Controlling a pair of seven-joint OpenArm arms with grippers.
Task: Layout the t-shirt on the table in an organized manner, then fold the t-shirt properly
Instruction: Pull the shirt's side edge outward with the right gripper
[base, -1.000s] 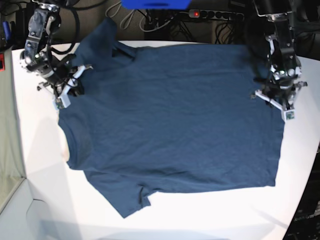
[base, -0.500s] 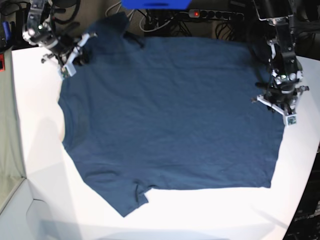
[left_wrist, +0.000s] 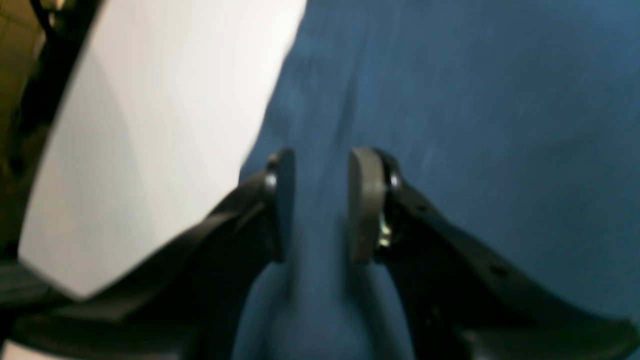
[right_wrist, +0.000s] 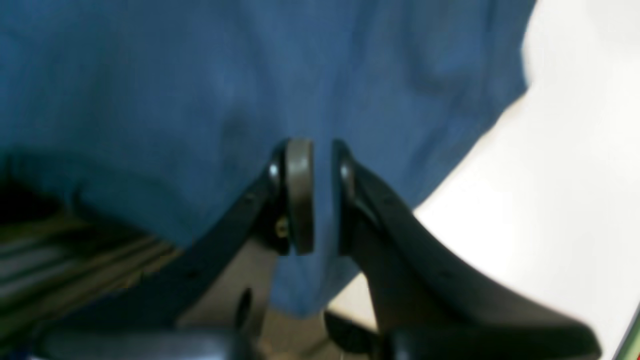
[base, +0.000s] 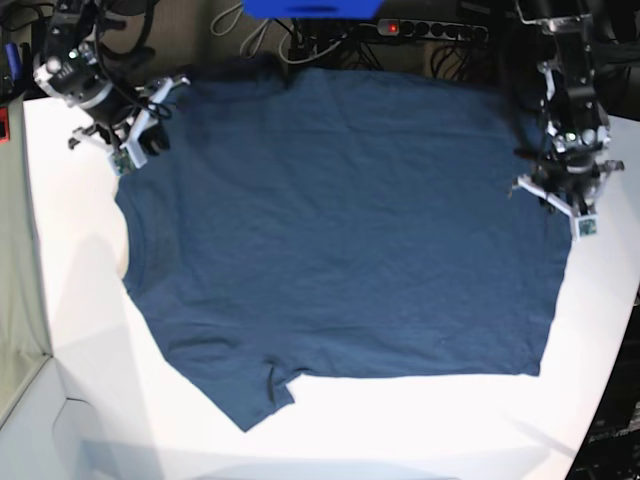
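The dark navy t-shirt (base: 340, 230) lies spread flat over the white table (base: 80, 300), with one sleeve pointing at the front edge. My right gripper (base: 140, 140) is at the shirt's back left corner. In the right wrist view it (right_wrist: 322, 195) is shut on a fold of the t-shirt (right_wrist: 250, 75). My left gripper (base: 560, 205) is at the shirt's right edge. The left wrist view shows it (left_wrist: 321, 200) part open around a ridge of the t-shirt (left_wrist: 475, 100), beside bare table (left_wrist: 150, 125).
A power strip (base: 430, 28) with a red light, cables and a blue object (base: 310, 8) lie behind the table's back edge. The table's curved edge (base: 610, 330) runs down the right side. A grey-green surface (base: 15, 250) borders the left.
My right gripper has carried the shirt's back left corner toward the back of the table, flattening the raised sleeve. The left gripper has shifted back slightly, and the whole shirt lies straighter.
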